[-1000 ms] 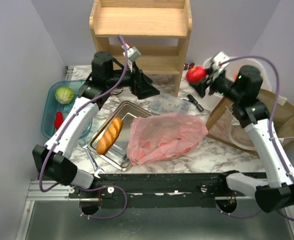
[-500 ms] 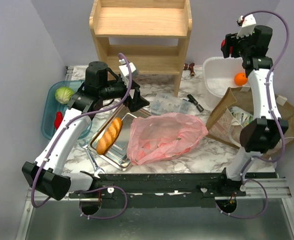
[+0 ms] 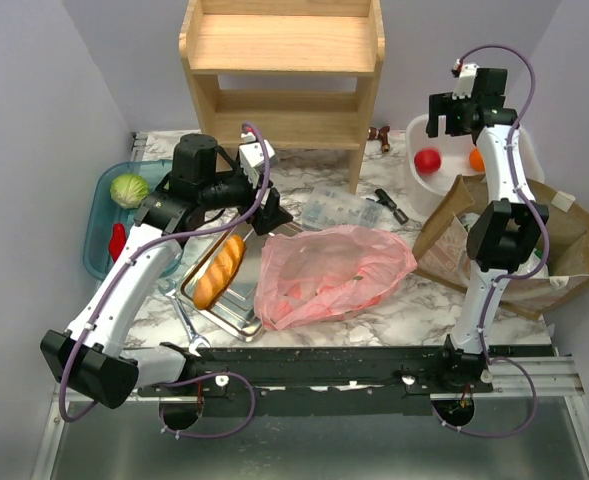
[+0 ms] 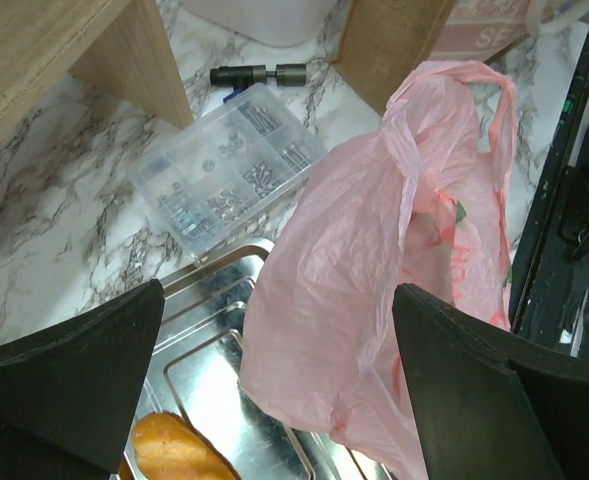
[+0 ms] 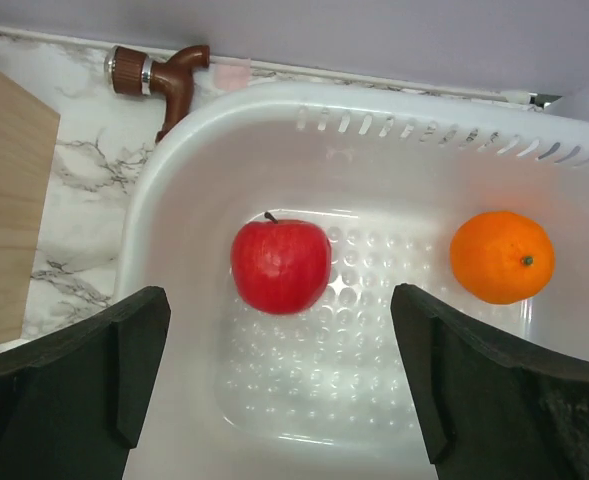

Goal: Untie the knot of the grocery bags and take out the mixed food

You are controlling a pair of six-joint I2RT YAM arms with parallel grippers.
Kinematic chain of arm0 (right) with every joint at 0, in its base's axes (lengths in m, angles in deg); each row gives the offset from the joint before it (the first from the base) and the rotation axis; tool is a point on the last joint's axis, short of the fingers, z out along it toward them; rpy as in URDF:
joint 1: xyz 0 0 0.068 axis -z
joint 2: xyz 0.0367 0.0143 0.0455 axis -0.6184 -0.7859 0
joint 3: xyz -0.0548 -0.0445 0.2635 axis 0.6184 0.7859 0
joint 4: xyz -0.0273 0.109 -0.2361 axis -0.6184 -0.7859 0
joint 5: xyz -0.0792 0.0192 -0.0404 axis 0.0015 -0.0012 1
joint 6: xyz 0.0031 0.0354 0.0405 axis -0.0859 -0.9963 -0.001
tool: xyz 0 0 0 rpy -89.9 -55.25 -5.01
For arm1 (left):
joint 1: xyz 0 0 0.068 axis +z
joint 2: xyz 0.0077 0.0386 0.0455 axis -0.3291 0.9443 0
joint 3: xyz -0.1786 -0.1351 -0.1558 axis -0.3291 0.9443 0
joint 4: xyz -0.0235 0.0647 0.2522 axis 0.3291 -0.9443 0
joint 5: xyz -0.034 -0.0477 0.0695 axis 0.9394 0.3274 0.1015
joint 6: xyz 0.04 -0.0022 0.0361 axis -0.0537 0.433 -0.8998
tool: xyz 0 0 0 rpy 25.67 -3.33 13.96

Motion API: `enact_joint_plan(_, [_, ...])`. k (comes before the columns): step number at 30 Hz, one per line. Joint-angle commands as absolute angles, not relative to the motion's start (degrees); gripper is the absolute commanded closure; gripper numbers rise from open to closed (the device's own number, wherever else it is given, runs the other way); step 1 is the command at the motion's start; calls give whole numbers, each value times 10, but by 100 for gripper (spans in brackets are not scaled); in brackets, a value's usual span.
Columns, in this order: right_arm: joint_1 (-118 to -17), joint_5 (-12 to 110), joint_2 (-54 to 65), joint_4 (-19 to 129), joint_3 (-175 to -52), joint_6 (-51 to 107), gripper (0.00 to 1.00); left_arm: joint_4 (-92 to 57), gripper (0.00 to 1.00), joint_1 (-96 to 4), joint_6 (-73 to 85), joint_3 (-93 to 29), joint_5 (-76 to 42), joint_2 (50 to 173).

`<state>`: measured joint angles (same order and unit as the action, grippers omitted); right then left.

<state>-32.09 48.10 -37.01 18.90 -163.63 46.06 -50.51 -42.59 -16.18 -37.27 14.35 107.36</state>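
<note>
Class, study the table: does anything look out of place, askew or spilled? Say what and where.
Nothing looks spilled. The steel tray sits askew, with the pink bag slumped over one edge. A clear screw box and a wrench lie near it, odd company for groceries.

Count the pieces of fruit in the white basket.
2: the red apple near the left side of the white basket, the orange at its right, apart. None seems hidden.
</note>
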Motion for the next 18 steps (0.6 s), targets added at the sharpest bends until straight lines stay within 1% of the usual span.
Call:
enact_joint_plan(1, [-320,489,-354,179,-1649,449,0,-551,2,-428,-205,-380,124,1077])
enact_joint_plan(5, [-320,465,-337,171,-1654,459,0,-591,1,-431,-248,-387,136,1087])
enact_joint_plan(7, [-320,423,-314,157,-1647,472,0,-604,1,-436,-275,-378,133,1087])
enact_joint_plan(9, [-320,355,-281,140,-1627,485,0,-613,2,-442,-296,-365,129,1090])
enact_joint_plan(11, [-321,293,-246,117,-1593,503,1,-647,4,-471,-345,-357,109,1097])
enact_joint_plan(14, [-329,237,-191,98,-1518,525,2,-681,8,-549,-420,-326,73,1099])
enact_joint_plan(17, [-342,175,-139,65,-1452,557,6,-683,16,-589,-450,-277,92,1094])
enact_joint_plan(18, [-350,154,-127,44,-1430,569,8,-679,20,-597,-456,-259,94,1094])
